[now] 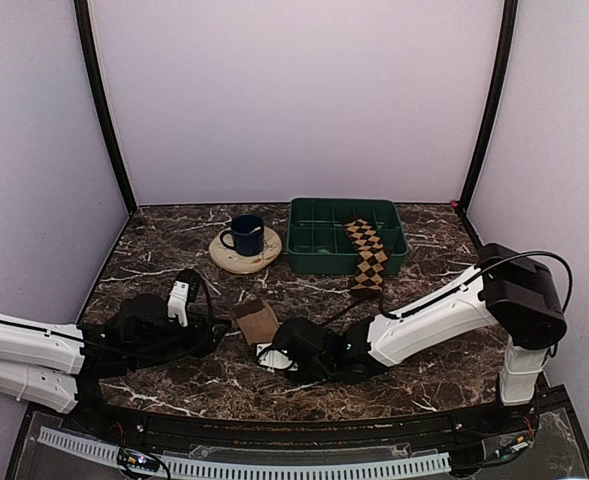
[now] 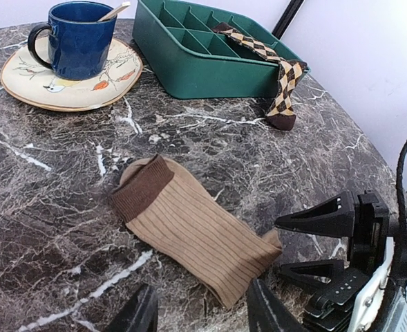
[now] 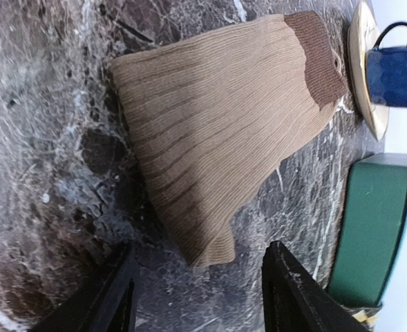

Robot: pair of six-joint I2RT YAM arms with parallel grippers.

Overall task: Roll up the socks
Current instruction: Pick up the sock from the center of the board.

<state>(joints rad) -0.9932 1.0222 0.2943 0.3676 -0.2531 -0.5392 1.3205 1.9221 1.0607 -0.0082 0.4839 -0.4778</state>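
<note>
The tan sock [image 1: 256, 322] lies folded flat on the marble between my two grippers, its brown cuff pointing to the far side. In the left wrist view the tan sock [image 2: 189, 228] has its folded end just in front of my left gripper [image 2: 203, 315], which is open and holds nothing. My right gripper [image 3: 200, 294] is open too, its fingers astride the near corner of the tan sock [image 3: 217, 131] without touching it. The argyle sock [image 1: 367, 255] hangs over the front wall of the green tray [image 1: 314, 262], toe on the table.
A blue mug [image 1: 245, 234] with a spoon stands on a cream plate [image 1: 236, 262] at the back left, beside the tray. My right gripper [image 2: 327, 242] shows close to the sock's right end in the left wrist view. Purple walls enclose the table.
</note>
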